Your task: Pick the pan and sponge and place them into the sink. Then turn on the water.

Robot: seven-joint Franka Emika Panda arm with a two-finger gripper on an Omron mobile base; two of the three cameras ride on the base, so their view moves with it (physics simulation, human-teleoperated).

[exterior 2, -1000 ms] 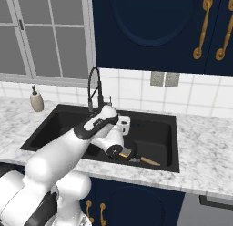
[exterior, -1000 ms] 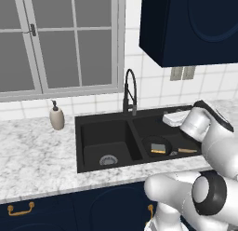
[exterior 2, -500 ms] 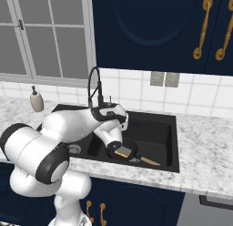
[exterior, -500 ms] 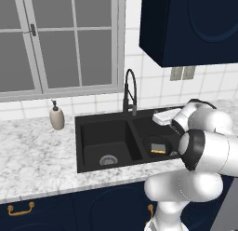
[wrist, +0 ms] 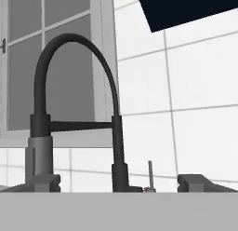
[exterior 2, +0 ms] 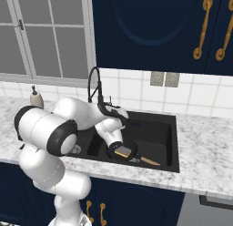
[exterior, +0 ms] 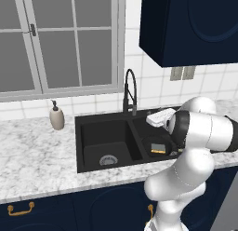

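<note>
Item: sink (exterior: 88,132) — matte black, double basin, set in the marbled tabletop (exterior: 32,151) at frame centre of the left base view.

Item: pan (exterior 2: 125,150) — black, round, lay in the right basin at lower centre of the right base view, its wooden handle (exterior 2: 149,161) pointing toward the lower right. Judged stiff and fairly heavy; the handle would be the natural place to take hold.

Item: sponge (exterior 2: 122,152) — yellow with a dark top, rested inside the pan. Judged light and soft.

Item: faucet (wrist: 74,109) — tall black arched neck, stood at centre of the hand view before white wall tiles; a thin upright lever (wrist: 150,175) rose just right of its base. Judged rigid, the lever slim and likely smooth — best met squarely near its top, with a sideways push rather than a pinch. No water stream was visible.

Item: gripper (wrist: 118,182) — jaws stood wide apart, holding nothing, tips at the lower left and lower right of the hand view, facing the faucet base.

Item: soap dispenser (exterior: 56,117) — on the tabletop, left of the sink, well apart from the arm.

Status, as judged: both things placed; water remained to be turned on.
</note>
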